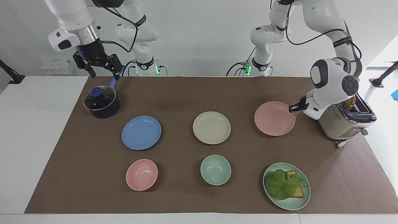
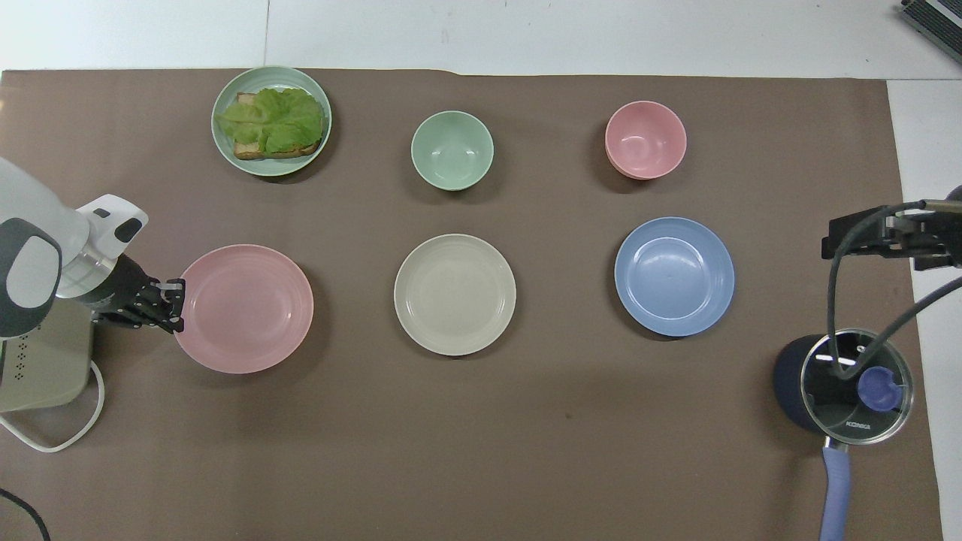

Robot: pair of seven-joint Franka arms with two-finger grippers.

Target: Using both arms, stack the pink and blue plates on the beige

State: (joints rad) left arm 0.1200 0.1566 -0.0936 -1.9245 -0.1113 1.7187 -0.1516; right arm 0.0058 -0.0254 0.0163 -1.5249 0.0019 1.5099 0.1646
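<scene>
Pink plate [image 1: 275,118] level – rim pinched by left gripper [image 1: 292,108], round

toaster [image 2: 45,361] half under the left arm, pot handle [image 2: 834,488] cut off – right claw [image 2: 887,234] partly out of frame

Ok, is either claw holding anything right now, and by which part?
The left claw is shut on the pink plate, pinching its rim at the edge toward the toaster. The right claw is open, holding nothing, over the pot.
</scene>
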